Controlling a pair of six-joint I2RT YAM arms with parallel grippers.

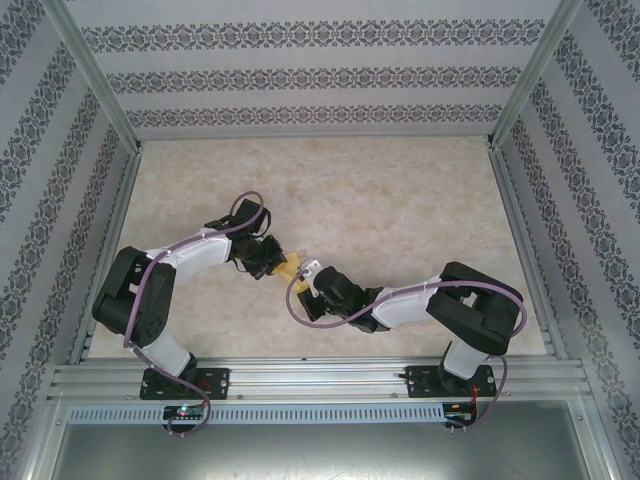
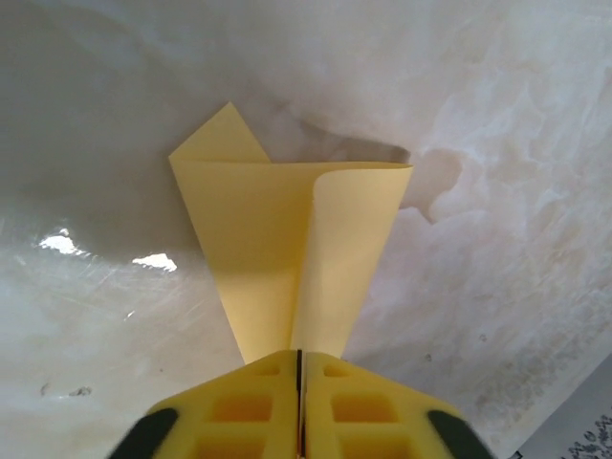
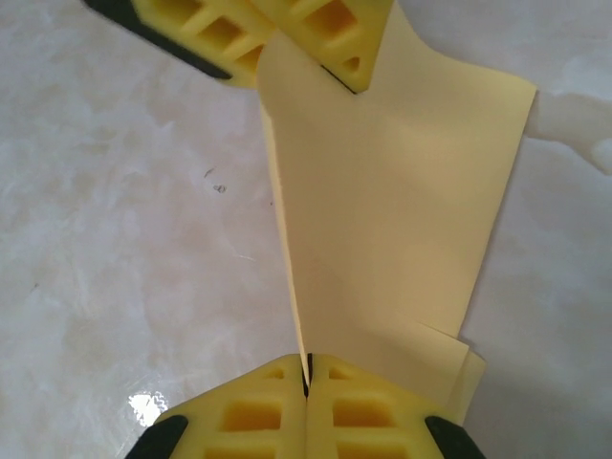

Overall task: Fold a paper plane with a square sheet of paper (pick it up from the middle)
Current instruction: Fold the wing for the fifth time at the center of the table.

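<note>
- Left gripper: jaws pressed together on the yellow sheet, which fans out ahead of its fingertips.
- Right gripper: likewise clamped on the sheet's opposite end.
- Progress: some folds made; dart shape judged not yet formed.

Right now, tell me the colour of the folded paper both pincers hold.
Plain pale yellow, unmarked. The folded paper shows best in the right wrist view.

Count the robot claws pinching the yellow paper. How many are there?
2. The left gripper pinches one end of the yellow paper. The right gripper pinches the opposite end. Both meet near the middle of the table. No others seem hidden.
</note>
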